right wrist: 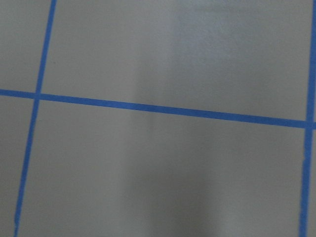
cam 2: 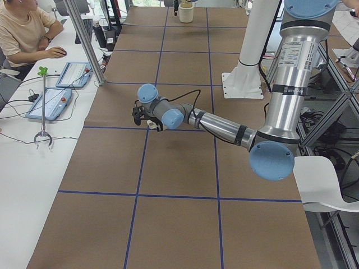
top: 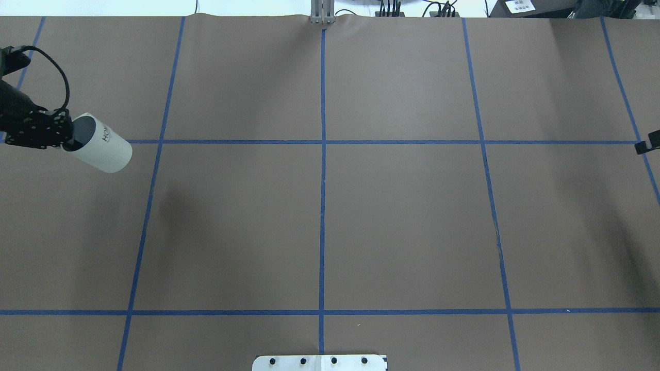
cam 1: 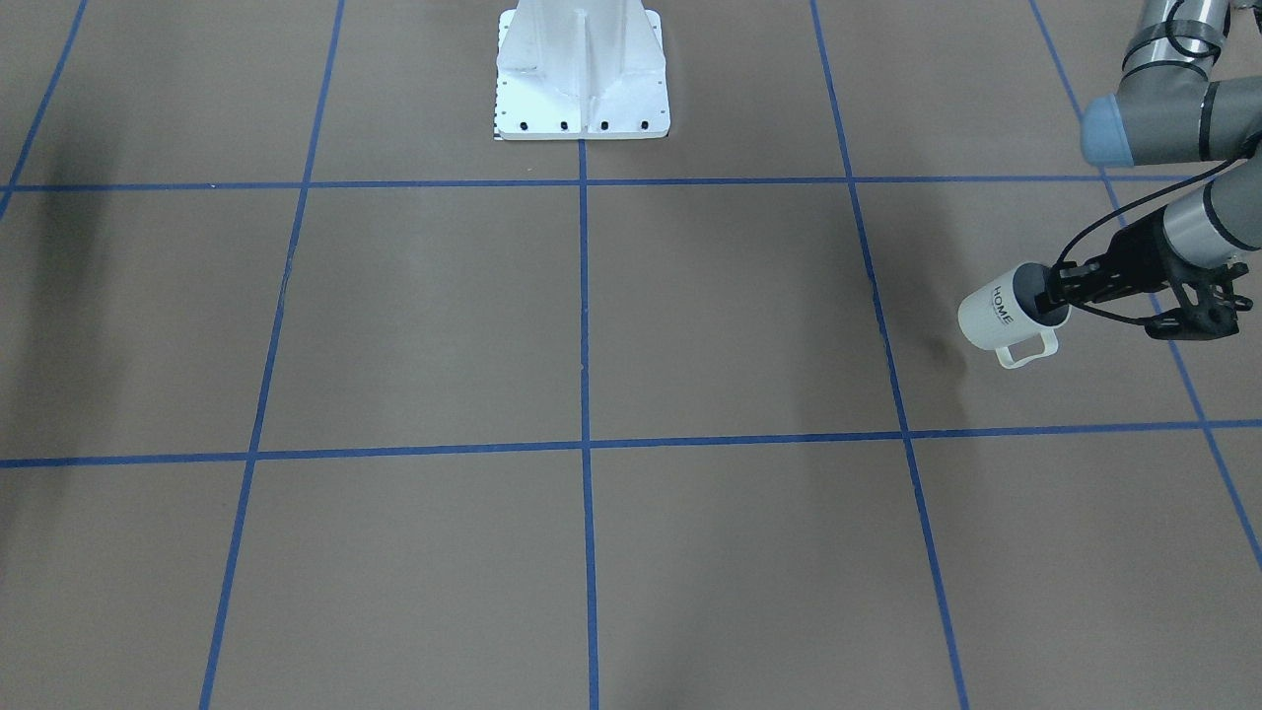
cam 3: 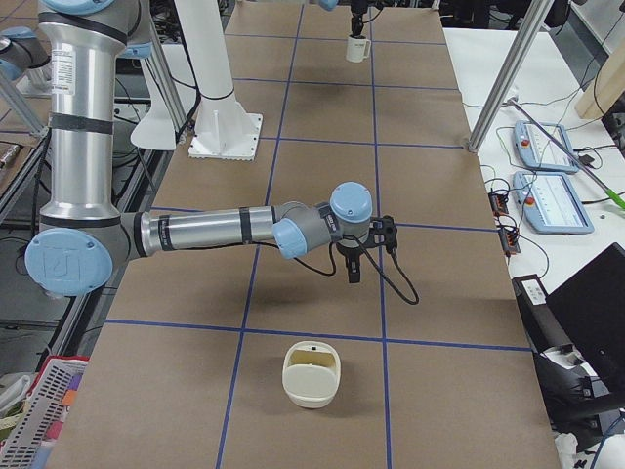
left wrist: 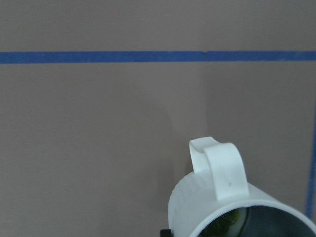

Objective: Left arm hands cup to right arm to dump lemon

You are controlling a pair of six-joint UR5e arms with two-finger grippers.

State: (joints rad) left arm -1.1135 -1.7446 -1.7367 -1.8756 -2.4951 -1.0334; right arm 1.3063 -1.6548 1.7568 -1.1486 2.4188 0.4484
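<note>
Cup [cam 1: 991,318], lemon [left wrist: 228,223] inside, is held by the rim in left jaws and is best kept upright for handover; right jaws are fully open.

Wide bare tabletop [top: 402,221], white pedestal base [cam 1: 582,79] at its robot-side edge, cream tub [cam 3: 311,373] near its right end.

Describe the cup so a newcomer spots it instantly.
Follow the left arm out over the brown table. At its tip, the left gripper holds the cup by its rim, tilted. It alone is a white mug with a loop handle and dark HOME lettering.
</note>
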